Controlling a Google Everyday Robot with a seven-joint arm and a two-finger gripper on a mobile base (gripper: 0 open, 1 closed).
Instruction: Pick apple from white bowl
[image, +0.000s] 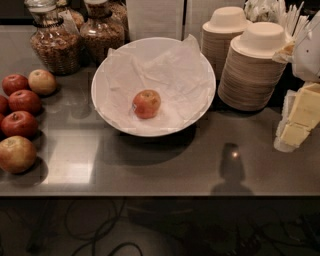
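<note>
Where the smooth grey counter top (200, 160) starts on the left, a bunch of apples sits near the edge. Four are dark red round apples (20, 124). Two are pale yellowish apples (16, 154), one at the back of the bunch and one at the front. Behind them stand two clear glass jars (52, 42) full of brown bits.

Next comes the big wide white bowl (95, 95), near the middle of the counter. It is lined with crumpled white paper (170, 70). The small round red-orange apple (146, 103) lies on that paper, at the bottom of the bowl, a little toward the front. It has a small pale sticker on its left side. Nothing touches this apple but the paper.

To the right of the bowl stand two tall stacks of small beige paper bowls (252, 70), turned upside down. The nearer stack is just beside the big bowl's rim.

Further right are the gripper's pale yellow fingers.

At the far right edge, above the fingers, is the pale grey-white gripper (307, 52), partly cut off by the edge. It is well apart from the big bowl and the apple in it. It is released.
</note>
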